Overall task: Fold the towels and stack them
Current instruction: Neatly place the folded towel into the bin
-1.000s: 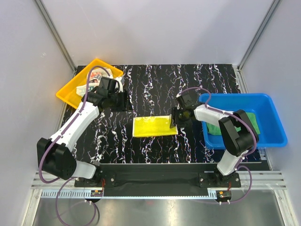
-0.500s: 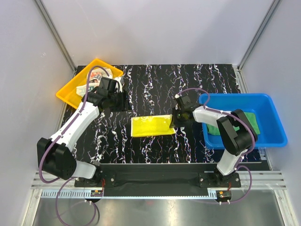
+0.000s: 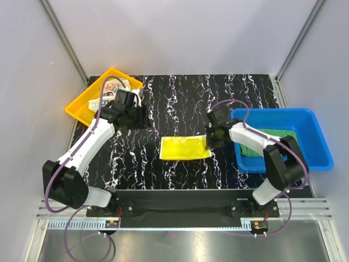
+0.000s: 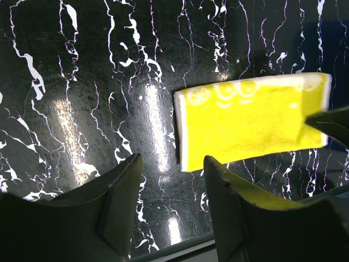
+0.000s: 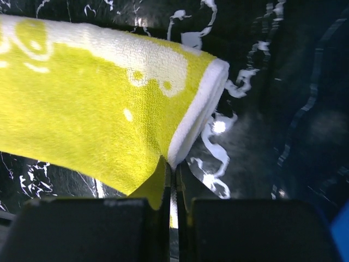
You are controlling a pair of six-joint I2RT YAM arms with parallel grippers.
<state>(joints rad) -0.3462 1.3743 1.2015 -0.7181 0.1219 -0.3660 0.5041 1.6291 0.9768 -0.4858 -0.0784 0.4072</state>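
The right tool is clamped shut on the yellow towel, right at its white-trimmed short edge near a corner. In the right wrist view, the hem is seen squeezed between the closed fingers. From that tool the towel is stretched out across the desk toward the left arm's side, folded into a tidy rectangle with its long edges running straight. Close behind the right tool the wall of the blue bin is found, so room is tight on that side, and the green towel is seen lying inside the bin.

The left tool is held with its fingers apart over bare desk. The towel's free short edge is seen just ahead of it and off to one side, near but not touched. Behind the left tool the yellow tray is parked at the desk corner, with the printed towel bunched in it. Beyond both tools, bare marbled desk is seen running to the far edge.
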